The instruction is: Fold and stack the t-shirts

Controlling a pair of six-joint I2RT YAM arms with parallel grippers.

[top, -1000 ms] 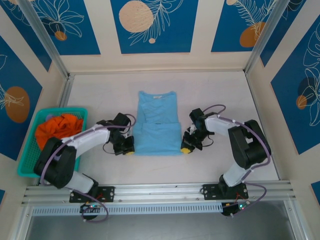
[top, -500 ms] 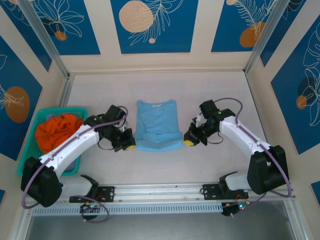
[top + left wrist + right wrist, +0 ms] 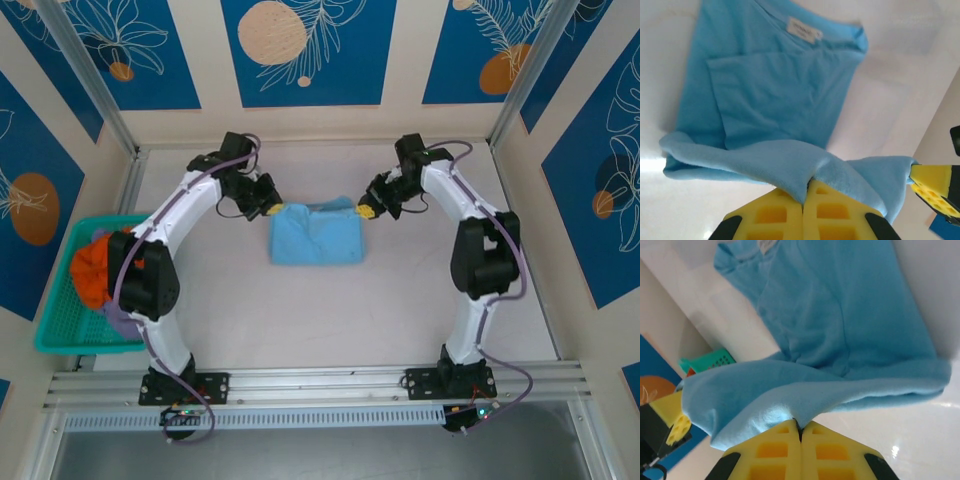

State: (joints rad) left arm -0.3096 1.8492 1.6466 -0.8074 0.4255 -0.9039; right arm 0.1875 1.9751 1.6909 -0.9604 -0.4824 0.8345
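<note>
- The light-blue t-shirt (image 3: 316, 240) was seen at the centre of the frame on the counter (image 3: 420, 300), with its hem held up above the collar end.
- The left claw (image 3: 272, 210) was pinched on one hem corner.
- The right claw (image 3: 366, 211) was pinched on the other corner.

A pale, matte table (image 3: 420, 300) fills the middle of the booth. Cream walls close it in on three sides. The back wall (image 3: 205, 120) carries blue panels (image 3: 300, 70) printed with white leaf outlines and peach discs (image 3: 272, 32). The left wall (image 3: 25, 150) and right wall (image 3: 605, 120) have the same blue panels with orange discs. Two slanted aluminium posts (image 3: 88, 75) stand at the back corners. An aluminium rail (image 3: 320, 380) runs along the near edge, with a slotted grey strip (image 3: 320, 418) just below it. The light is even and soft, with a bright glare spot (image 3: 895, 450) on the table in the right wrist view.
</note>
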